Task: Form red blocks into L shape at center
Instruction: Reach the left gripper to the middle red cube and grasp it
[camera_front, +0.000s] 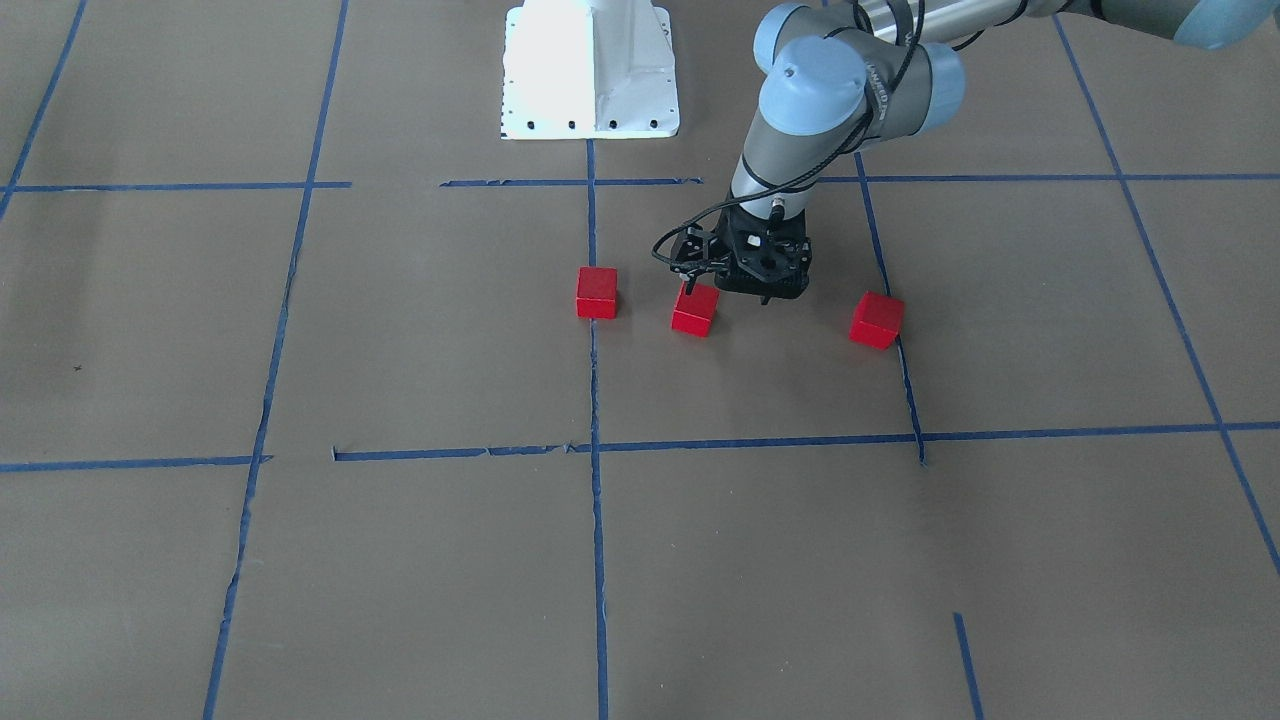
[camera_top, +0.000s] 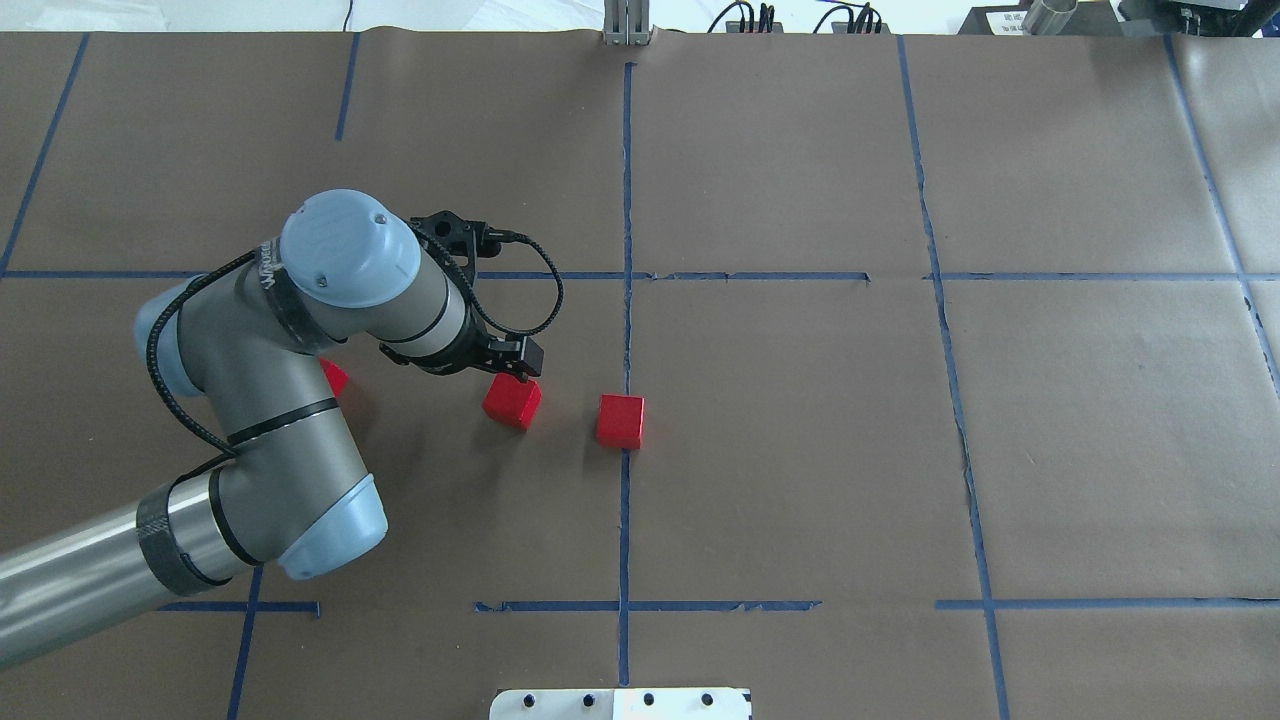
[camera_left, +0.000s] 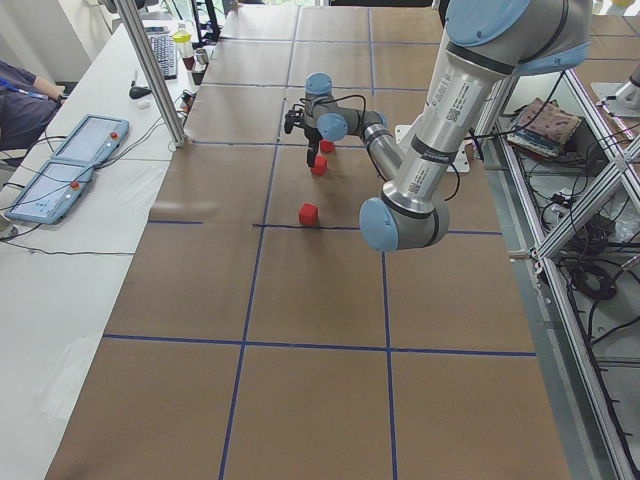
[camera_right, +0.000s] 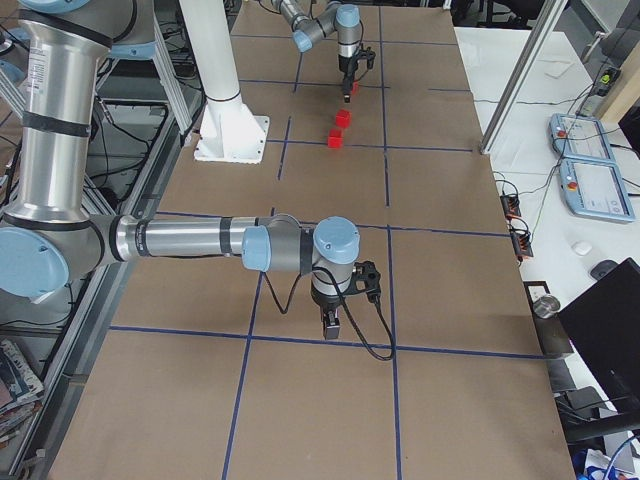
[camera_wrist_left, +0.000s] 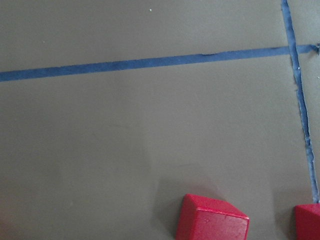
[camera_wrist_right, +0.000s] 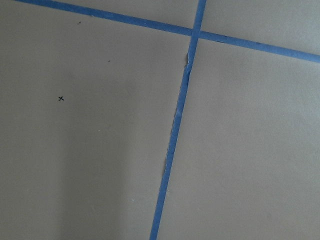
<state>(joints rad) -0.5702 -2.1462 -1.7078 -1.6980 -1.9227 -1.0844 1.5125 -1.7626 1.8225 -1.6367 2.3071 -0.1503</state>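
Three red blocks lie in a loose row on the surface (camera_front: 400, 330), none touching. The first block (camera_front: 597, 292) sits on the central tape line (camera_front: 596, 400). The second block (camera_front: 695, 309) lies near it, turned askew, and the third block (camera_front: 877, 320) lies well apart toward the robot's left. The left end effector (camera_front: 765, 296) hangs low just beside the second block; it is open. The right end effector (camera_right: 330, 322) hovers far off; I cannot tell whether it is open or closed
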